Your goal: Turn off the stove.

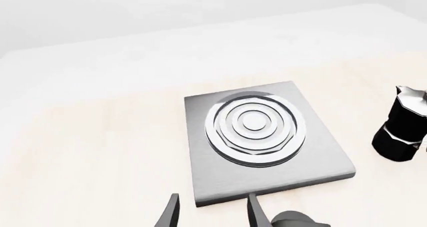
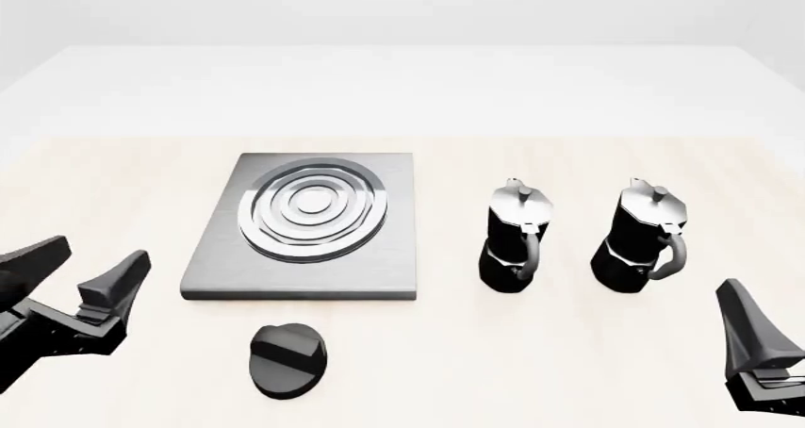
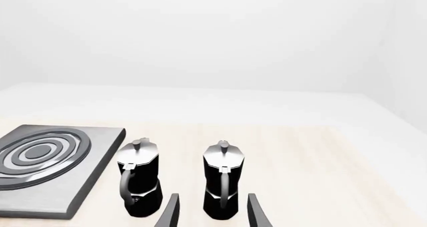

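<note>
Since the stove (image 2: 305, 225) is a flat grey slab lying on the table (image 2: 529, 362) left of centre, it looks heavy and rigid and should not need moving at all; the part to work is the knob (image 2: 288, 358). That knob sits on the table just in front of the stove's near edge, apart from it, a small round black disc with a raised bar across its top. It appears hard and smooth, so a pinch around its round rim would likely slip. The bar is the better hold: two fingers closing on its long flat sides should carry a twist without sliding. The bar lies slanted in the front view, so the fingers would need to be lined up across it before closing.

The left end effector (image 2: 78, 272) hangs near the table's left front, its fingers spread apart and holding nothing, with the knob to its right and nearer than the stove. It seems the natural arm for the turn. The right end effector (image 3: 210, 212) shows its fingers parted and empty too, at the right front, nearer than two moka pots (image 2: 516, 232) that stand upright right of the stove, well clear of the knob. Those pots look tall and tippable, so a wide swing should be avoided.
</note>
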You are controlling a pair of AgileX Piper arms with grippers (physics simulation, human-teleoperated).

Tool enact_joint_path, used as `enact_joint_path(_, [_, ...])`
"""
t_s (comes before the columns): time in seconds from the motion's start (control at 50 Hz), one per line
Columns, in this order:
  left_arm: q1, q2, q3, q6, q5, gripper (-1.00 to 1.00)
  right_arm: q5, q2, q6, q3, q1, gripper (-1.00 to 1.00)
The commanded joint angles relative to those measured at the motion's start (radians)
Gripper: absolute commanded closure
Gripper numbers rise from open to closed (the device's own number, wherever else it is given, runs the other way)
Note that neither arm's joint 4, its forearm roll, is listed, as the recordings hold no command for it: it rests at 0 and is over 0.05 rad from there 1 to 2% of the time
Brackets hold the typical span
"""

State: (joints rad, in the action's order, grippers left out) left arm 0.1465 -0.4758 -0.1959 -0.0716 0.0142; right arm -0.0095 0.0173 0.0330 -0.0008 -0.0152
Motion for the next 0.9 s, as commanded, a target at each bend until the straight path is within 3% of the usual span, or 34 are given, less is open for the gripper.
enact_joint_path(0.02, [0.068,-0.215,-0.133,-0.061,0.097,-1.00,-0.007,0.009,0.003,0.000,-0.006,-1.00])
enact_joint_path(0.1, [0.079,-0.251,-0.177,-0.060,0.172,-1.00,-0.020,0.024,0.006,0.000,-0.007,-1.00])
enact_joint_path(0.12, [0.056,-0.286,-0.182,-0.103,0.186,-1.00,-0.022,0.026,0.007,0.000,-0.007,-1.00])
enact_joint_path(0.18, [0.044,-0.335,-0.187,-0.123,0.198,-1.00,-0.024,0.028,0.008,0.000,-0.008,-1.00])
enact_joint_path(0.22, [0.047,-0.362,-0.206,-0.124,0.232,-1.00,-0.023,0.026,0.009,0.000,-0.008,-1.00])
enact_joint_path(0.26, [0.085,-0.389,-0.228,-0.078,0.264,-1.00,-0.021,0.025,0.010,0.000,-0.010,-1.00])
enact_joint_path(0.28, [0.061,-0.390,-0.238,-0.126,0.283,-1.00,-0.021,0.025,0.010,0.000,-0.012,-1.00])
enact_joint_path(0.34, [0.063,-0.403,-0.259,-0.168,0.313,-1.00,-0.021,0.026,0.010,0.000,-0.015,-1.00])
enact_joint_path(0.44, [0.091,-0.449,-0.286,-0.175,0.347,-1.00,-0.018,0.023,0.007,0.000,-0.016,-1.00])
enact_joint_path(0.48, [0.137,-0.475,-0.315,-0.079,0.368,-1.00,-0.011,0.015,0.002,0.000,-0.015,-1.00])
enact_joint_path(0.56, [0.113,-0.524,-0.284,-0.145,0.323,-1.00,-0.007,0.009,-0.007,0.000,-0.011,-1.00])
enact_joint_path(0.64, [0.121,-0.562,-0.276,-0.137,0.293,-1.00,-0.007,0.009,-0.008,0.000,-0.009,-1.00])
enact_joint_path(0.72, [0.162,-0.614,-0.273,-0.077,0.264,-1.00,-0.005,0.006,-0.009,0.000,-0.007,-1.00])
enact_joint_path(0.74, [0.191,-0.630,-0.279,-0.026,0.262,-1.00,-0.005,0.006,-0.009,0.000,-0.006,-1.00])
enact_joint_path(0.9, [0.197,-0.687,-0.229,-0.015,0.190,-1.00,-0.009,0.011,-0.001,0.000,-0.005,-1.00])
